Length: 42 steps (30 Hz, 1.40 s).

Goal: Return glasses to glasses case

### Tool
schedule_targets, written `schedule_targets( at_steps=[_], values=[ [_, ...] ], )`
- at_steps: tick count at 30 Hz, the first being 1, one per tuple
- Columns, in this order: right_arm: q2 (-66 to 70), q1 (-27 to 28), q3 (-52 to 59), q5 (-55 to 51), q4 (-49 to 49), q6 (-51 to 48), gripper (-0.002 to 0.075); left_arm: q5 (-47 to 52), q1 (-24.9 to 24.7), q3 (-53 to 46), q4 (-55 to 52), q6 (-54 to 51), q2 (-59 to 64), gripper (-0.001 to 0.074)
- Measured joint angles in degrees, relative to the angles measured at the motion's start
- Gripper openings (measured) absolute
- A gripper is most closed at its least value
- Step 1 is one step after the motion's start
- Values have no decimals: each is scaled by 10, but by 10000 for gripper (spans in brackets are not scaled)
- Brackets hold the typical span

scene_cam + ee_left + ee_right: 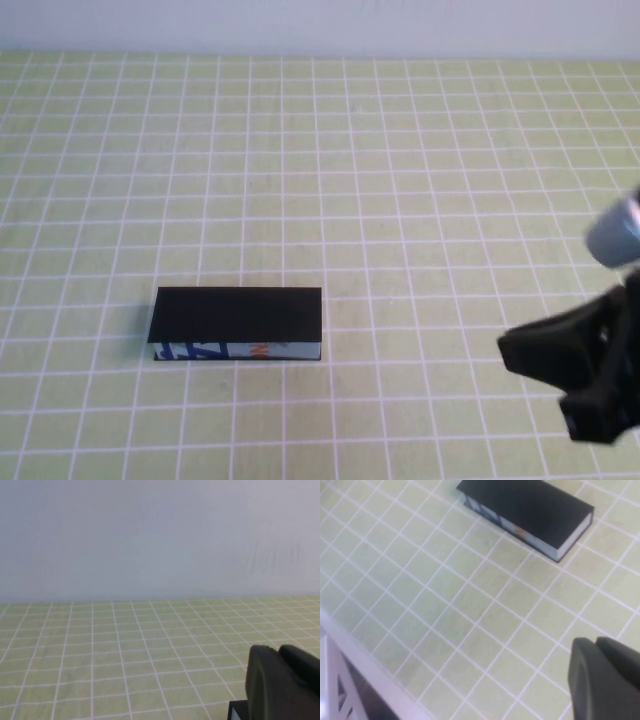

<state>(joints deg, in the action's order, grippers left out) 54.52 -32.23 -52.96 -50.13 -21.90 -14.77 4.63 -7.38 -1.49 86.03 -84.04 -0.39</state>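
The glasses case [238, 322] lies on the table left of centre with its black lid down flat. Its blue, white and orange front side faces me. It also shows in the right wrist view [527, 510]. The glasses are out of view. My right gripper [512, 350] hovers at the lower right, well to the right of the case, shut and empty; its fingers sit together in the right wrist view [594, 641]. My left gripper [277, 650] shows only in the left wrist view, shut and empty, facing the far wall over bare cloth.
A green cloth with a white grid [400, 200] covers the table. A pale wall [150, 540] stands behind it. The table's near edge [360, 655] runs close to my right gripper.
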Motion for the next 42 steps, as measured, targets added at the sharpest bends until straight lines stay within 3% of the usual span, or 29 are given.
schedule_targets(
  at_steps=[6,11,18,25,30,36,42],
  values=[
    [-110,0,127,103,0,12,-11,0,0,0,0,0,0,-2],
    [-153,0,196,121,-26,13,-11,0,0,0,0,0,0,-2],
    [-158,0,222,107,-33,13,-11,-1,0,0,0,0,0,-2],
    [-164,1,255,206,26,14,-11,-1,0,0,0,0,0,-2],
    [-213,99,349,347,68,14,-11,-1,0,0,0,0,0,-2],
    [-348,223,470,437,71,14,-11,-1,0,0,0,0,0,-2],
    [-484,270,541,451,71,14,-11,-1,0,0,0,0,0,-2]
  ],
)
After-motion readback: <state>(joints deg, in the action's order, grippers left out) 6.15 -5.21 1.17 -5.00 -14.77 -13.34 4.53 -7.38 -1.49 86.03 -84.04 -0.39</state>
